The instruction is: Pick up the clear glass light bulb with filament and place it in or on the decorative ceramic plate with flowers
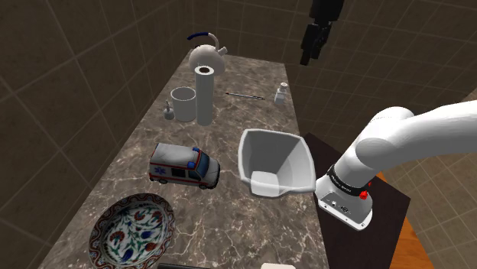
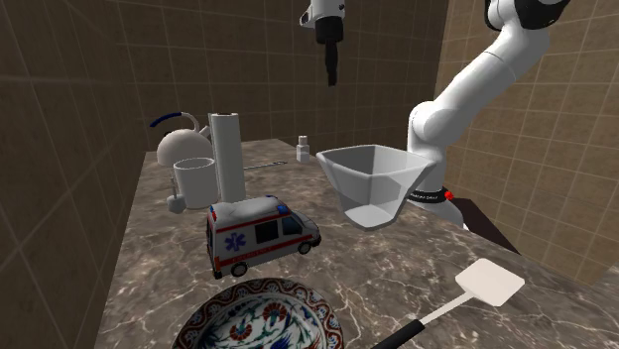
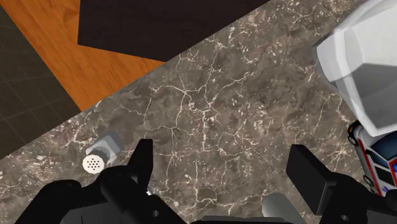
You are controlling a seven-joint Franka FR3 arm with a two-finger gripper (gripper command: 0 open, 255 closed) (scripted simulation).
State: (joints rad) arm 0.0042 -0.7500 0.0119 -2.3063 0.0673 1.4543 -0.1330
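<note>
The light bulb (image 1: 167, 113) is a small pale thing lying on the marble counter against the white mug (image 1: 183, 104), on the mug's side toward the shoulder view's left; it also appears as the bulb (image 2: 177, 204) in the second exterior view. The flowered plate (image 1: 131, 229) sits at the counter's near end, also seen as the plate (image 2: 260, 319). My gripper (image 1: 306, 58) hangs high above the far part of the counter, well away from the bulb. In the wrist view the gripper (image 3: 226, 168) is open with nothing between its fingers (image 3: 143, 159).
A toy ambulance (image 1: 183, 164) stands between mug and plate. A white angular bowl (image 1: 275, 160) sits beside it near the arm. A tall white cylinder (image 1: 203, 95), a kettle (image 1: 206, 52), a small shaker (image 1: 281, 93) and a spatula (image 2: 466, 297) also occupy the counter.
</note>
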